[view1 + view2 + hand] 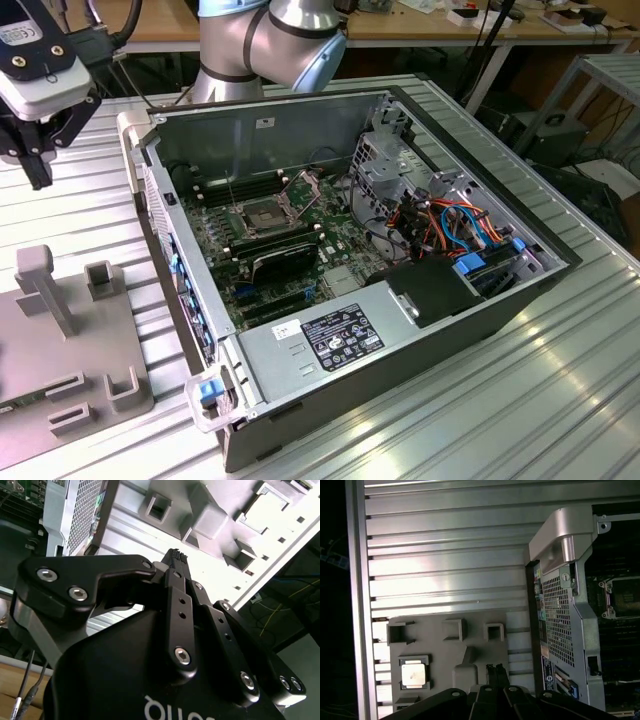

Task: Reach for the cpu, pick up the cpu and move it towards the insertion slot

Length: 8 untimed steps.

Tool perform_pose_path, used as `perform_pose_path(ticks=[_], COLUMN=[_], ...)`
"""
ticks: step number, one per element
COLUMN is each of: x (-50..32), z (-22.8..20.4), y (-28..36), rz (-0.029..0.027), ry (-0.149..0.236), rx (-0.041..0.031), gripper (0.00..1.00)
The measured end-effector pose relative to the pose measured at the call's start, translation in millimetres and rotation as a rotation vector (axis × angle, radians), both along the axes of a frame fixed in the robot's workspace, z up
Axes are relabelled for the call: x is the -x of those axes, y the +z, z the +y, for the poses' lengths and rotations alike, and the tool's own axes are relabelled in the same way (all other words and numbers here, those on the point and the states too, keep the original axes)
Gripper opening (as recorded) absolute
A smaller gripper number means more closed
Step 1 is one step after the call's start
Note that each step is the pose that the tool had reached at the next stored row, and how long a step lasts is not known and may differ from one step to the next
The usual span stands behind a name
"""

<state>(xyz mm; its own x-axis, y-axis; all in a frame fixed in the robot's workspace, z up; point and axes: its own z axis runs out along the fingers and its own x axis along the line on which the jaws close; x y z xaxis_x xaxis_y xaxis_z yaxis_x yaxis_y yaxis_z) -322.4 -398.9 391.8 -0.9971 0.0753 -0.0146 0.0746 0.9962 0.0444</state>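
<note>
The cpu [413, 675] lies flat, pale face up, in a square pocket of the grey fixture [435, 650], untouched. As I judge it, the chip could be struck on its face if the gripper [495, 669], whose fingers are pressed together and empty, comes down unopened. An off-centre grasp could catch the pocket rim, tilt the chip and let it slip on the way. The gripper hangs over the same fixture, apart from the chip, between it and the computer case [560, 615]. In the exterior view the fixture sits at about eight o'clock from the insertion slot [258, 215], the gripper at about ten o'clock
</note>
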Motion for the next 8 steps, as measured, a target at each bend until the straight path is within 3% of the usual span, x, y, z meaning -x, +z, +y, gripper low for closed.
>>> perform_pose_path(ticks=[8], x=[5.4], z=[0.0], y=[0.0], rz=[0.0], ry=[0.0], rx=[-0.0001], gripper=[0.11])
